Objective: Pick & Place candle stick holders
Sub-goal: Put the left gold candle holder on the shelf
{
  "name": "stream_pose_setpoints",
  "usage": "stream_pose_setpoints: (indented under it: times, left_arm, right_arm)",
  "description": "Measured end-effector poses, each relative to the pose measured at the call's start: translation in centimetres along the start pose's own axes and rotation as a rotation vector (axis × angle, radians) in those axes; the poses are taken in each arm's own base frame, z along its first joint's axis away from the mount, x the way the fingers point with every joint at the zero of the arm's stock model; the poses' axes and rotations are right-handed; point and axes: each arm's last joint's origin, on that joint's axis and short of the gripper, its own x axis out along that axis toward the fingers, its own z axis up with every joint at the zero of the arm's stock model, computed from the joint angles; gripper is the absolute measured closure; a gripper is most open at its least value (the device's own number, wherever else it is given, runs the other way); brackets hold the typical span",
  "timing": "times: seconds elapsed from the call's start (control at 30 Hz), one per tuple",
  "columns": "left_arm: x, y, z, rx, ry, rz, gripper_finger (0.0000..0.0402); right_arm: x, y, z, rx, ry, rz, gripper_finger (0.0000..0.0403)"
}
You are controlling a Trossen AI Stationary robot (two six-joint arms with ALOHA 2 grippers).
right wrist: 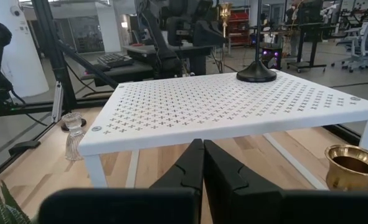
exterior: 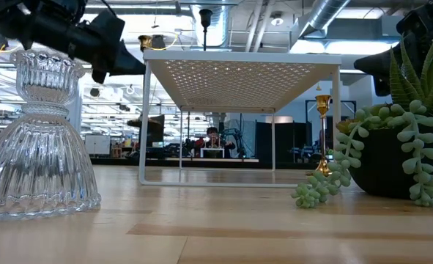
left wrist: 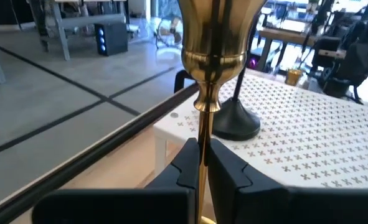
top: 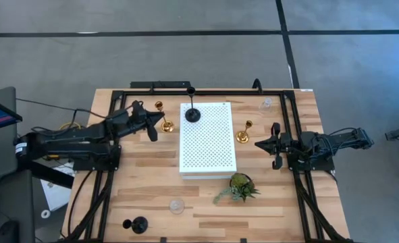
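My left gripper (top: 153, 121) is at the left of the white perforated board (top: 208, 138), shut on a gold candle stick holder (left wrist: 218, 37). A black holder (top: 193, 115) stands by its round base on the board's far left corner. The second gold holder (top: 244, 135) stands on the table right of the board. My right gripper (top: 260, 144) is shut and empty just beside it. One clear glass holder (top: 265, 104) stands at the far right, the other (top: 177, 206) near the front. The second black holder (top: 137, 225) is at the front left. My left gripper pinches the gold holder's thin stem (left wrist: 202, 146) between its two fingers, below the cup and its knob. The fingers come level from the table's left, across the stem. The holder is upright, its cup (exterior: 146, 42) above the board's top; its base shows below the fingers.
A small green plant (top: 240, 187) in a dark pot stands near the board's front right corner. The board stands on legs (exterior: 141, 125) with open room beneath. Black frame rails (top: 158, 85) run along the table's far edge and sides.
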Motion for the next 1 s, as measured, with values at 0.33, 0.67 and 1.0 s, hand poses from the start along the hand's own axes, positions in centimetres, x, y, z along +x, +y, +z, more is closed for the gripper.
stream_pose_setpoints:
  times: [0.33,0.67,1.0]
  left_arm:
    - [-0.9,-1.3,5.3,0.023,-0.025,-0.077,0.0390]
    - [-0.8,-4.3,7.0,-0.011,-0.015,-0.284,0.0390]
    - [2.5,-8.7,8.8,0.114,0.006,-0.374,0.0389]
  right_arm:
    - [0.0,0.0,0.0,0.001,0.000,0.000,0.0402]
    - [0.0,0.0,0.0,0.001,0.000,0.000,0.0402]
    - [0.0,0.0,0.0,0.002,0.000,0.000,0.0402]
